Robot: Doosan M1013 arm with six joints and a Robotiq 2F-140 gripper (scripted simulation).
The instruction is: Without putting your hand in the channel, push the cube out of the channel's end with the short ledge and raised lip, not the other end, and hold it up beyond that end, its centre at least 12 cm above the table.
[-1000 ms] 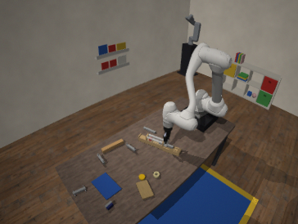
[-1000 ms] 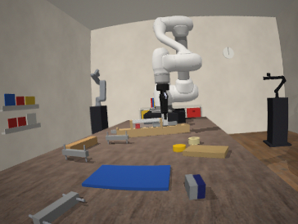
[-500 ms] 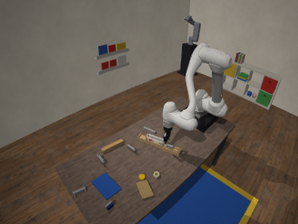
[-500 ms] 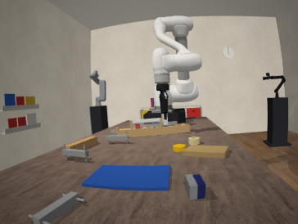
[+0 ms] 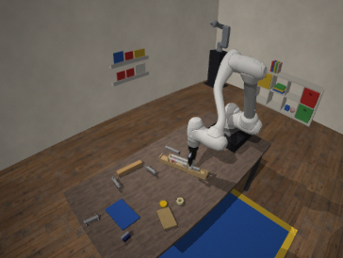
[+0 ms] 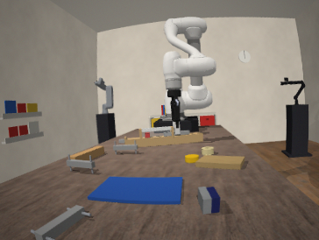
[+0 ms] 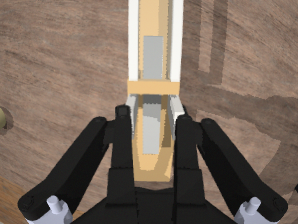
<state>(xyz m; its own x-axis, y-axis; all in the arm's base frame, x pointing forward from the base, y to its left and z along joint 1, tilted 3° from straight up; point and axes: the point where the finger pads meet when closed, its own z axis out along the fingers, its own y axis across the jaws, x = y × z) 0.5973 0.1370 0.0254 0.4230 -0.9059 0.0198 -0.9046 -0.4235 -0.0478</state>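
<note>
The channel [image 7: 154, 63] has a tan floor and white walls. It lies near the table's far end in the top and exterior views [image 5: 184, 166] [image 6: 166, 139]. A grey rod [image 7: 153, 56] lies along the channel floor and passes under a tan cross bar [image 7: 153, 87]. My gripper [image 7: 153, 98] hangs over the near end. Its fingers straddle the rod's near part a little apart and do not touch it.
On the table lie a blue mat [image 5: 122, 213], a yellow disc [image 5: 163, 203], a cream ring [image 5: 180, 201], a tan board [image 5: 167, 218], a wooden block [image 5: 129, 168], a grey-and-blue block [image 5: 125, 236] and several grey rod tools [image 5: 151, 169] [image 5: 116, 182] [image 5: 91, 219].
</note>
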